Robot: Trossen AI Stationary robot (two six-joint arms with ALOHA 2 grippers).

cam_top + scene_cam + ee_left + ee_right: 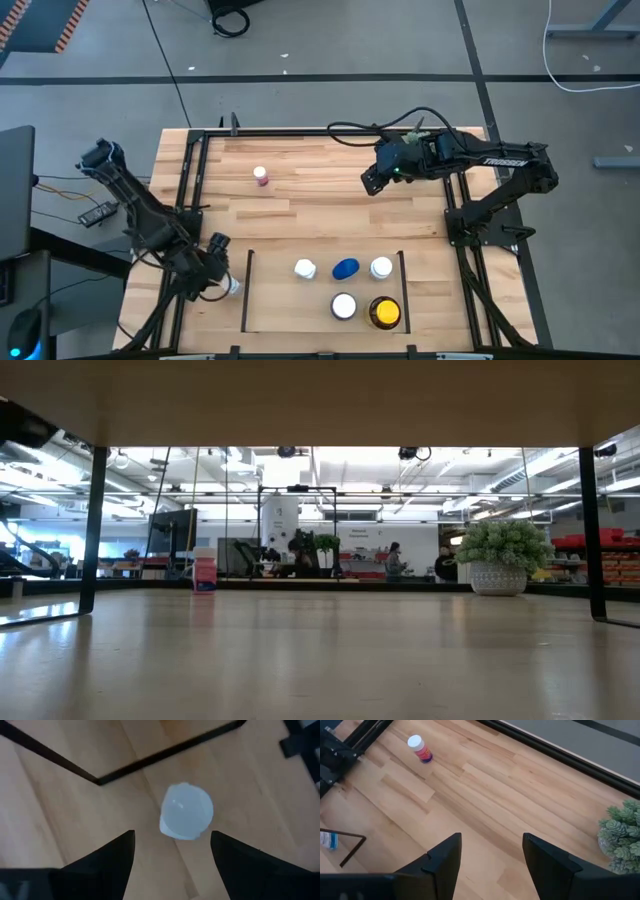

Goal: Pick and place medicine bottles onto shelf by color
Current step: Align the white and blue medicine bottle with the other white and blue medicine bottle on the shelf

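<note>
A white-capped medicine bottle (231,287) (186,811) stands upright on the table just outside the shelf's left black bar (247,290). My left gripper (222,275) (172,835) hangs open above it, pointing steeply down, touching nothing. A reddish bottle with a white cap (261,176) (420,748) (205,570) stands alone at the far left of the table. Inside the shelf (325,325) stand three white-capped bottles, a blue one (346,268) and an amber one with a yellow cap (385,312). My right gripper (368,183) (492,837) waits open, high over the far right.
A spiky green plant in a pot (622,837) (505,555) stands at the far right corner. Black frame rails (190,180) run along the table's left, far and right sides. Bare wood (330,215) lies between the shelf and the far edge.
</note>
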